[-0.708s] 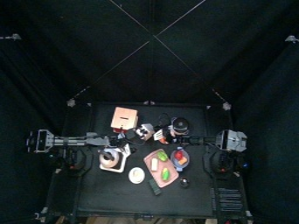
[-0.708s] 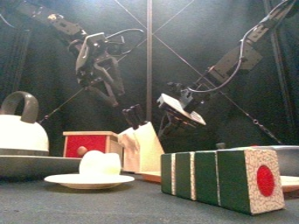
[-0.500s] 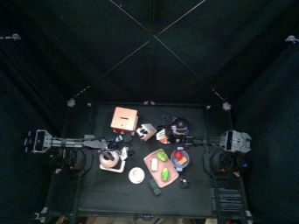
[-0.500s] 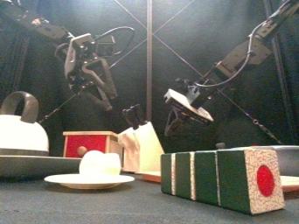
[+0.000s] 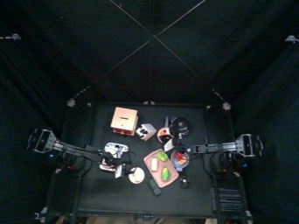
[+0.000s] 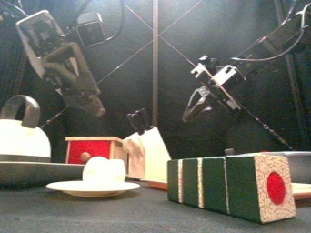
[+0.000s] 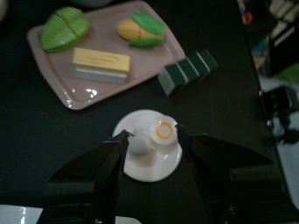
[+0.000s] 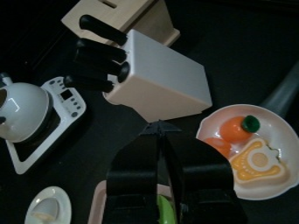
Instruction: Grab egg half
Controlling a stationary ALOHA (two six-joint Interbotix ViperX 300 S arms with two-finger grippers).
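Observation:
The egg half [image 7: 149, 138] is white with a yellow yolk and sits on a small white saucer [image 7: 152, 164]. In the front view the egg half [image 6: 104, 170] stands near the front left on its saucer [image 6: 91, 188]. My left gripper [image 7: 155, 142] is open, and hangs above the egg with a jaw to each side of the saucer, apart from it. In the front view it [image 6: 93, 105] is high above the table. My right gripper [image 8: 160, 131] is shut and empty, and hangs high at the right [image 6: 192, 107]. The egg's saucer [image 8: 47, 206] also shows in the right wrist view.
A pink tray [image 7: 70, 83] of toy food and a green striped block [image 6: 231, 185] lie close to the saucer. A white kettle [image 6: 22, 127], a red box [image 6: 95, 148], a knife block [image 8: 163, 74] and a white bowl [image 8: 216, 131] of food stand further back.
Both arms have moved. The left gripper now points down over the egg half; the right gripper has swung up and to the right.

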